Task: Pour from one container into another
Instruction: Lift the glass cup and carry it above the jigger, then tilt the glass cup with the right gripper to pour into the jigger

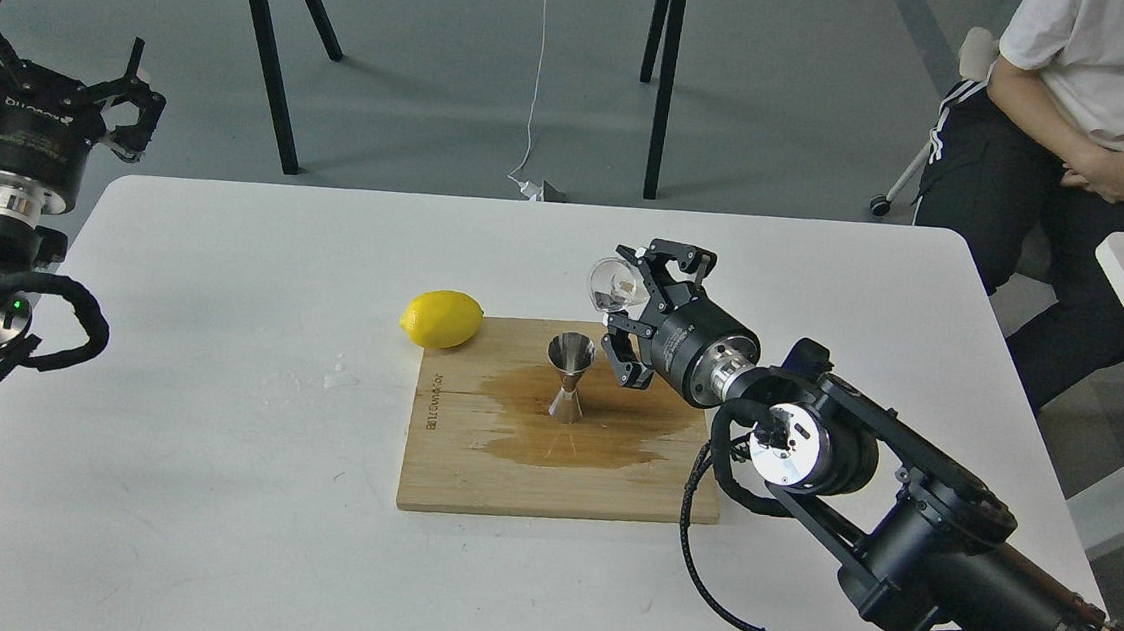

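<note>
The steel hourglass jigger [568,378] stands upright on the wooden cutting board [470,469], in the middle of a wet stain. My right gripper [630,306] is shut on the small clear cup [613,282], which hangs tipped on its side just right of and above the jigger's mouth, its opening facing left. The cup and jigger do not touch. My left gripper [51,55] is open and empty, raised off the table's far left corner.
A yellow lemon [441,318] lies at the board's far left corner. A few water drops [341,375] sit on the white table [207,488] left of the board. A seated person [1078,125] is at the back right.
</note>
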